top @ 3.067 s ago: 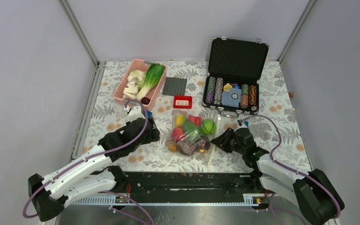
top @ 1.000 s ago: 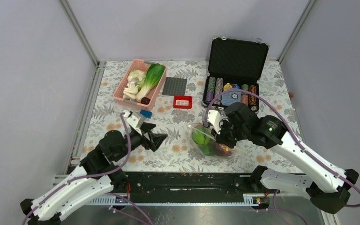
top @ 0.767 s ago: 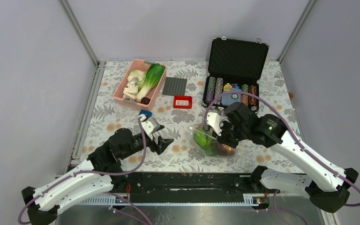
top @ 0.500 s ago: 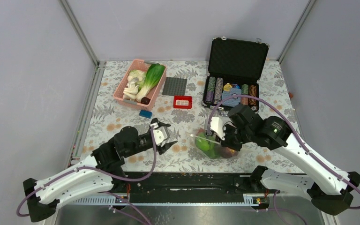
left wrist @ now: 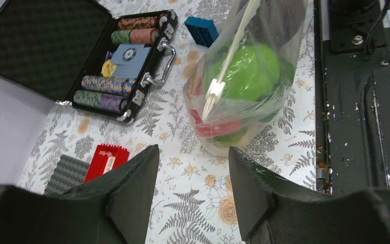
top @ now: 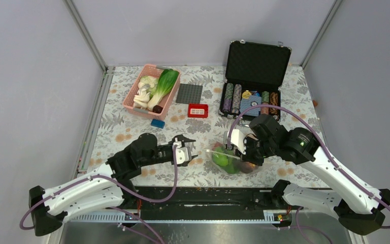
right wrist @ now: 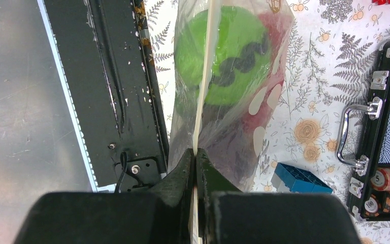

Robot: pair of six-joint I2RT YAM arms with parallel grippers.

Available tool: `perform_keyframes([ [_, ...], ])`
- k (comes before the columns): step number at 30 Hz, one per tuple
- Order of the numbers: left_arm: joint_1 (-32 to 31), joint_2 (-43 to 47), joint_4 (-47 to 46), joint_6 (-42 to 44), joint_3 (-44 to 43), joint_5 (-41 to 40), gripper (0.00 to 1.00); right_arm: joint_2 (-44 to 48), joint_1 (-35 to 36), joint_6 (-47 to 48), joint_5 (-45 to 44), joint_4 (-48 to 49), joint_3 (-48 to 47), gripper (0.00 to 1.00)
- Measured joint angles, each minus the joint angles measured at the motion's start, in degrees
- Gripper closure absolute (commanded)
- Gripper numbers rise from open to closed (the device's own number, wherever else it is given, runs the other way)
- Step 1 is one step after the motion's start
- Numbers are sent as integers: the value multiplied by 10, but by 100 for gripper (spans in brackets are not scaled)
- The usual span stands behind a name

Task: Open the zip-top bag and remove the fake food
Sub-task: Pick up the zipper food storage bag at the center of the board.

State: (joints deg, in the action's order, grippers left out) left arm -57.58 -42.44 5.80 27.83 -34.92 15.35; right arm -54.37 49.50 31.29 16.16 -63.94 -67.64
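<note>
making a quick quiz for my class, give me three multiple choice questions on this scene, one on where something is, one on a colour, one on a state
1. The pink basket stands:
A) at the far side of the table, left of the poker chip case
B) at the near right corner
C) against the right arm's base

2. The large round fruit inside the zip-top bag is:
A) blue
B) green
C) orange

3. The right pincer is:
A) open above the basket
B) shut on the bag's zip strip
C) open beside the bag

Answers:
1 A, since the top view shows the basket far and left, with the case to its right.
2 B, since both wrist views show a bright green ball through the plastic.
3 B, since the right wrist view shows its fingers closed together on the strip.
</note>
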Motion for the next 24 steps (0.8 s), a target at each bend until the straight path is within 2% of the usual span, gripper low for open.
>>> perform_keyframes([
  [9, -12, -12, -8, 5, -11, 35, 50, 2, 0, 0, 1, 2, 0, 100],
  [24, -18, -51, -17, 9, -31, 42, 53, 2, 0, -1, 15, 4, 3, 100],
])
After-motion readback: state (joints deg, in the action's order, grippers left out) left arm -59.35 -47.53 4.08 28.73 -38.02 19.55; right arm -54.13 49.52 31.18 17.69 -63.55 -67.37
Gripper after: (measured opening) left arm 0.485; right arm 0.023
